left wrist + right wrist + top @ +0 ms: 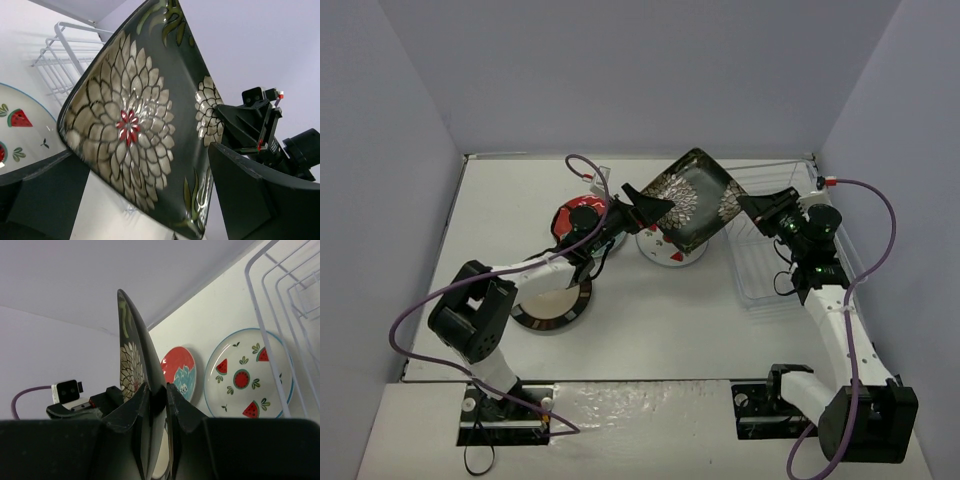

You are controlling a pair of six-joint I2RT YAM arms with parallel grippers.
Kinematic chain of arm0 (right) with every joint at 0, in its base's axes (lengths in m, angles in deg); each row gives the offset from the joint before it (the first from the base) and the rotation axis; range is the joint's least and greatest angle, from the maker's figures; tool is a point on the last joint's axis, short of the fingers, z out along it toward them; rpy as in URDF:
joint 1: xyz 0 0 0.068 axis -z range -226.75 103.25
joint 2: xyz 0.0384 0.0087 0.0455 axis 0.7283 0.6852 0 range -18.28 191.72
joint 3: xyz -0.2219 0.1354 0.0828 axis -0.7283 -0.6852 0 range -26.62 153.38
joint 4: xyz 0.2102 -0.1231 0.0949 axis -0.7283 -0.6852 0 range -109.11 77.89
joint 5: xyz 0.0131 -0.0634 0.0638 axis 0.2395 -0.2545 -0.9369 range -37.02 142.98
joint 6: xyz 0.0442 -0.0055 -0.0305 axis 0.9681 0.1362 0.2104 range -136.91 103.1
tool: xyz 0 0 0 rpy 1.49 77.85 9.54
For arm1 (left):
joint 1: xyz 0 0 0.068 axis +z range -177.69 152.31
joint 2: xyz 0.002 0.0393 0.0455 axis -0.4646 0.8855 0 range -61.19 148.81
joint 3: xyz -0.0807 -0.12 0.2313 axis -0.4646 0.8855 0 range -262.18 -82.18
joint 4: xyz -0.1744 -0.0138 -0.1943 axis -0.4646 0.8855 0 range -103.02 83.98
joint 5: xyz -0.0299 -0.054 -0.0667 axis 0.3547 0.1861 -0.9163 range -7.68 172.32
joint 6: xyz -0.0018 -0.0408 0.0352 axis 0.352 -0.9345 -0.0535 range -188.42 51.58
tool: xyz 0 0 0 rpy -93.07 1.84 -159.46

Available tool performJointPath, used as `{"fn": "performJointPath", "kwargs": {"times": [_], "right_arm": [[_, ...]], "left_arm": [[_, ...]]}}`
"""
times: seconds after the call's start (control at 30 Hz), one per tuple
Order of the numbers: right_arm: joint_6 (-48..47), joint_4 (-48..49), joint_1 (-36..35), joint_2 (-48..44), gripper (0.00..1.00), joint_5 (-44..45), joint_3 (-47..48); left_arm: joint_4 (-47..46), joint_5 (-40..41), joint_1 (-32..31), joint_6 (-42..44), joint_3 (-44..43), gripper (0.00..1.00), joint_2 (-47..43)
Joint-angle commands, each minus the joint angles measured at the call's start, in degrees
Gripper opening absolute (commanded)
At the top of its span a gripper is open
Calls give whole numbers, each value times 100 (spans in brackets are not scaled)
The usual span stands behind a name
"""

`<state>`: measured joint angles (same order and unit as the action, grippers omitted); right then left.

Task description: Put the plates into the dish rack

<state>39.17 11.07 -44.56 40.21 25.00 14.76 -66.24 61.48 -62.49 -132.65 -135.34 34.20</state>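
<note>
Right hand [752, 208] clenched on one edge of the square black plate with white flowers [695, 198] — plate's airborne, tilted, between both arms. Left hand [645, 205] released, jaws wide astride the opposite corner. Clear wire dish rack [775, 275] lies just right of the plate, under my right arm — the nearer one. White worktop [660, 330]; side wall close by.
</note>
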Motion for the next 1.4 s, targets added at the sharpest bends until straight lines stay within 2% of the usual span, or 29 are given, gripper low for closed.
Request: {"fn": "performJointPath", "kwargs": {"times": [0.0, 0.13, 0.2, 0.23, 0.27, 0.5, 0.57, 0.7, 0.8, 0.9, 1.07, 1.17, 1.27, 1.37], "right_arm": [[572, 1459, -300, -181, 0, -236, 98], [562, 1408, -473, -84, 0, -278, 28], [498, 1295, -491, -47, 0, -423, 1], [419, 1183, -491, -35, 0, -457, -5], [315, 1042, -492, -37, 0, -497, -1], [-762, 202, -445, -107, 0, -691, 166], [-1379, 191, -429, -105, 15, -865, 201], [-2470, -441, -421, 67, 74, -1346, 598], [-2961, -775, -391, 150, 88, -1381, 895], [-3149, -505, -329, 162, 95, -1380, 880], [-3295, -206, -308, 436, 97, -2109, 827], [-3281, 107, -335, 601, 97, -2881, 721], [-3092, 498, -387, 606, 96, -3138, 624], [-3033, 684, -549, 657, 90, -3424, 675]], "left_arm": [[-1153, 24, -82, -198, -461, 79, 203], [-1454, -78, -88, -336, -590, 42, 348], [-1490, -117, -79, -328, -597, 10, 310], [-1495, -145, -79, -334, -586, 3, 288], [-1524, -176, -73, -323, -565, 0, 256], [-1368, -315, -35, -10, -382, 0, -154], [-1176, -603, -35, 195, -438, 0, -358], [-644, -1076, -2, 405, -622, 0, -609], [-114, -1254, 55, 434, -613, 0, -867], [175, -1313, 94, 442, -507, 0, -1155], [121, -1484, 132, 350, -324, 0, -1514], [150, -1639, 141, 352, -328, 0, -1632], [132, -1821, 135, 324, -379, 0, -1614], [87, -1848, 132, 279, -397, 0, -1565]]}}
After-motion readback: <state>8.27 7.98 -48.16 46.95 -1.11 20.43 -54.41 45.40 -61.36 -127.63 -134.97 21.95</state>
